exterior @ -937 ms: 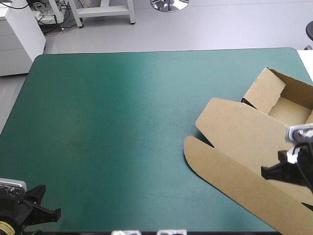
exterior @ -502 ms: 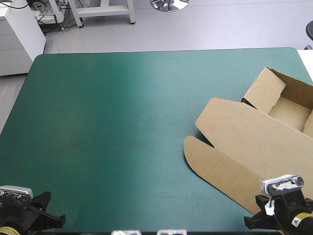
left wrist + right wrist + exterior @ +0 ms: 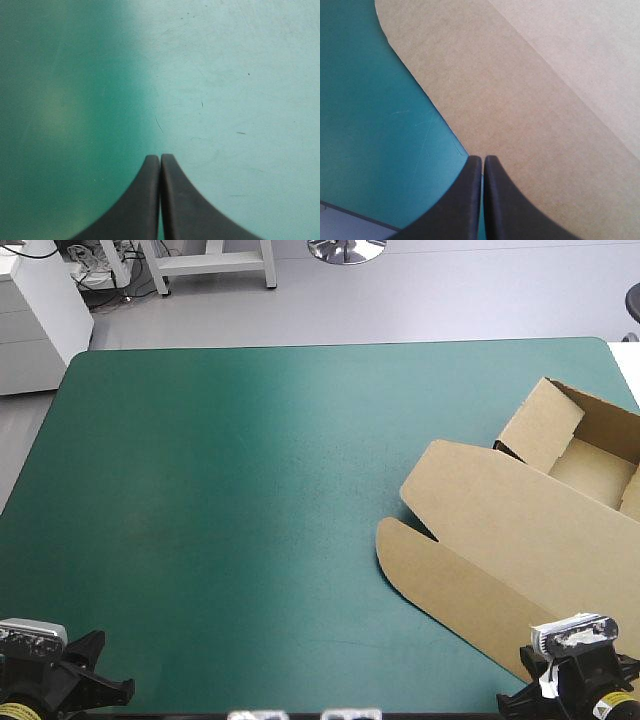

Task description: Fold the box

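left gripper [image 3: 160,156]: clenched. My two black fingers press together into one pointed arch, with nothing between them.
under left gripper: bare teal-green cover [image 3: 225,75], with a few fine scratches ahead of my tips.
left gripper, position: at the cover's near-left corner, well apart from the box.
right gripper [image 3: 483,157]: clenched the same way. My fingers meet at the tip and grip nothing.
under right gripper: my tips sit over the line where the brown board's edge meets the cover. Board lies ahead and to one side, cover to the other.
right gripper, contact: my tips do not touch the board.
right gripper, position: near-right corner of the cover, at the near end of the box's flap.
box [image 3: 500,530]: on the right part of the cover, lying slantwise from the near edge up toward the right edge.
flap [image 3: 440,570]: a long strip lying flat with a rounded end pointing toward the cover's middle. A notch separates that end from the lid.
lid [image 3: 480,495]: a flat panel between flap and tray. A straight crease joins it to the flap.
tray [image 3: 590,455]: at the far right, walls raised, open on top, its right part out of view.
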